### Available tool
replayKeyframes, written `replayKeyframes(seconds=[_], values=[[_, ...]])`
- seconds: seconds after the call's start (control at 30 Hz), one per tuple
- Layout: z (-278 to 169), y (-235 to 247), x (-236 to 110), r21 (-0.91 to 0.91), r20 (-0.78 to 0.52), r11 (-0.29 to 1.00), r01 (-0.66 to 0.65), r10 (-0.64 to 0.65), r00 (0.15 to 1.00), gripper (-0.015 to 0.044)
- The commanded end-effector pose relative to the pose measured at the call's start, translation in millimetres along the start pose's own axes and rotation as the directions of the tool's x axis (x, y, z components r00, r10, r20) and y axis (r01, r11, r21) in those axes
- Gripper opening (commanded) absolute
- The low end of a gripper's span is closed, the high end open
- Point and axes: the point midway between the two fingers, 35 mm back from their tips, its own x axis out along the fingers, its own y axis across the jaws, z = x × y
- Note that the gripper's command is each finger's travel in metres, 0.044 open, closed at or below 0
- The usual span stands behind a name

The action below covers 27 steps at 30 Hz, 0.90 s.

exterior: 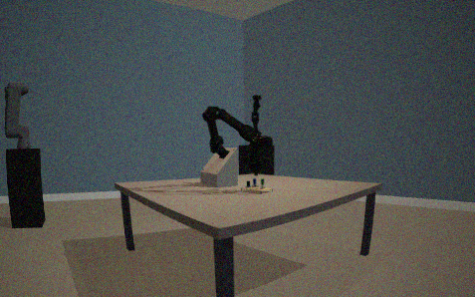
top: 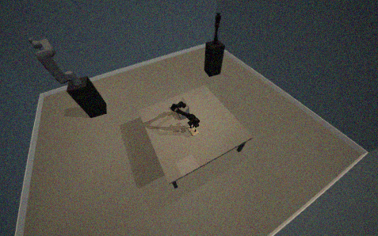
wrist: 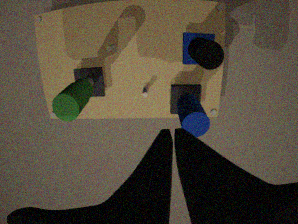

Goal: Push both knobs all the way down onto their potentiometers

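— Where do we stand? The pale rectangular circuit board (wrist: 127,50) rests on the tan table (exterior: 293,201), just in front of the arm's grey wedge-shaped base block (exterior: 221,171). Our black parallel-jaw gripper (wrist: 173,137) hovers above the board's near edge, fingers pressed together on nothing, tips beside the blue cylindrical knob (wrist: 194,117).

— And the handling? We judge the knobs small, rigid and light — no grasp needed. Pressing straight down on a knob's flat top with the closed tips seems right. The green cylindrical knob (wrist: 73,98) and the black round knob (wrist: 205,52) stand well apart. The potentiometers look fragile at the board; sideways force could snap one loose.
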Motion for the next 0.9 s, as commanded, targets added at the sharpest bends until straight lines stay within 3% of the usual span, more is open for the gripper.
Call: replayKeyframes(seconds=[0.0, 0.4, 0.87], values=[[1, 10, -4, -0.127, -0.005, 0.992, -0.004, 0.003, 1.0, 0.0], [5, 29, -13, -0.512, 0.0, 0.859, 0.005, -0.006, 1.0, 0.0], [9, 50, -24, -0.85, 0.005, 0.526, 0.013, -0.017, 1.0, 0.0]])
